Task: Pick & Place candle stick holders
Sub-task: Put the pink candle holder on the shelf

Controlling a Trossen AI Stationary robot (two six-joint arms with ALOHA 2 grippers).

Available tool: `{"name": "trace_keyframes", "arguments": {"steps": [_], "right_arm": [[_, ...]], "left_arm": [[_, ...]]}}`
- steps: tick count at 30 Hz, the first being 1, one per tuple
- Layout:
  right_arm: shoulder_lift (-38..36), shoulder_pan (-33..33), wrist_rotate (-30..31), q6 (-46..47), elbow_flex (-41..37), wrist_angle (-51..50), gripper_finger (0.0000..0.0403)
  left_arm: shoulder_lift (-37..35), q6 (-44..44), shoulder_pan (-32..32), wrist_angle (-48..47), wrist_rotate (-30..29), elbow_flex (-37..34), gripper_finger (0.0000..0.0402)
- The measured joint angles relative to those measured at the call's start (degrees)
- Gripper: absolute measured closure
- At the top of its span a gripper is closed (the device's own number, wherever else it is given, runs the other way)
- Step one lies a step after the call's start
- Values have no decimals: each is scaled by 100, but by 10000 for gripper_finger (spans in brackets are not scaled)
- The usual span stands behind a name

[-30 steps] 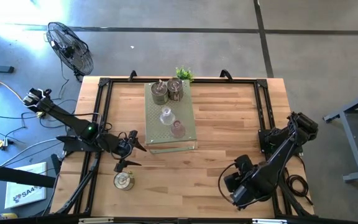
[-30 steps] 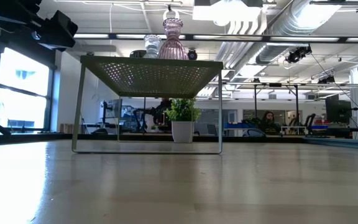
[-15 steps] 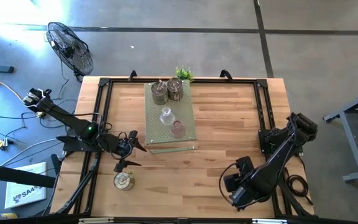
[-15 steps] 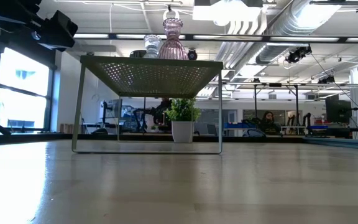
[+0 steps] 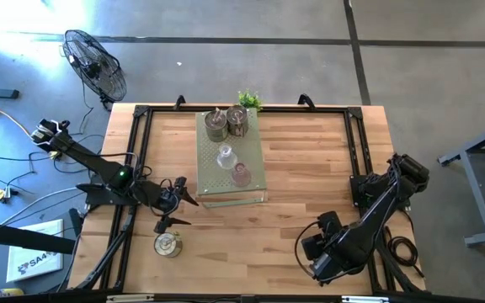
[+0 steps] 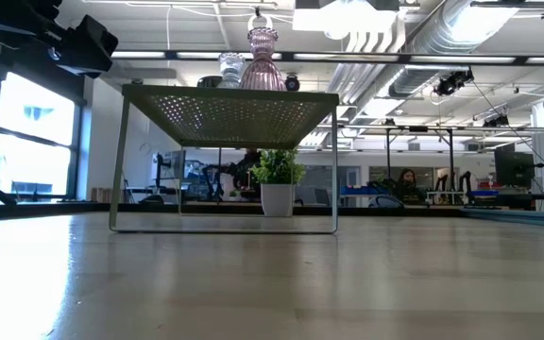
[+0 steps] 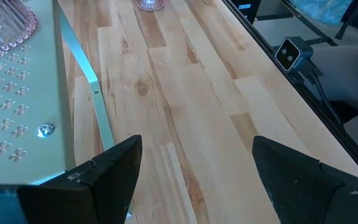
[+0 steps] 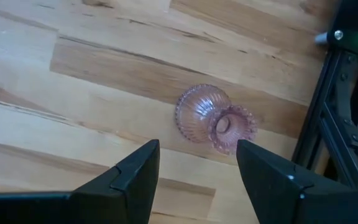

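My right gripper [image 8: 194,177], fingers apart and empty, hangs over an upright pink holder [image 8: 215,120] only the wrist views show, while overhead I count four holders [image 5: 228,139] on the board [image 5: 255,181], one metal holder [image 5: 167,244] beside my spread left gripper [image 5: 178,209].

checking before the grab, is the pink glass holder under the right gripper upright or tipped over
Upright. In the right wrist view the pink glass holder stands upright on the wooden table, ribbed bowl and beaded rim both showing.
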Motion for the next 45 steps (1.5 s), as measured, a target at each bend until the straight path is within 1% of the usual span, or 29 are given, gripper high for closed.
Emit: {"name": "trace_keyframes", "arguments": {"steps": [13,20,32,38,45], "right_arm": [[29,2,-57,38,2,84,194],[173,2,-62,-277,4,87,194],[177,2,-36,-80,0,75,194],[181,2,-115,-132,-588,496,194],[181,2,-505,-146,-1168,995,194]], "left_arm": [[0,15,0,-2,6,0,101],[0,15,0,-2,7,0,101],[0,15,1,-2,10,0,101],[-2,15,0,-26,126,0,101],[-2,15,1,-44,107,0,101]]}}
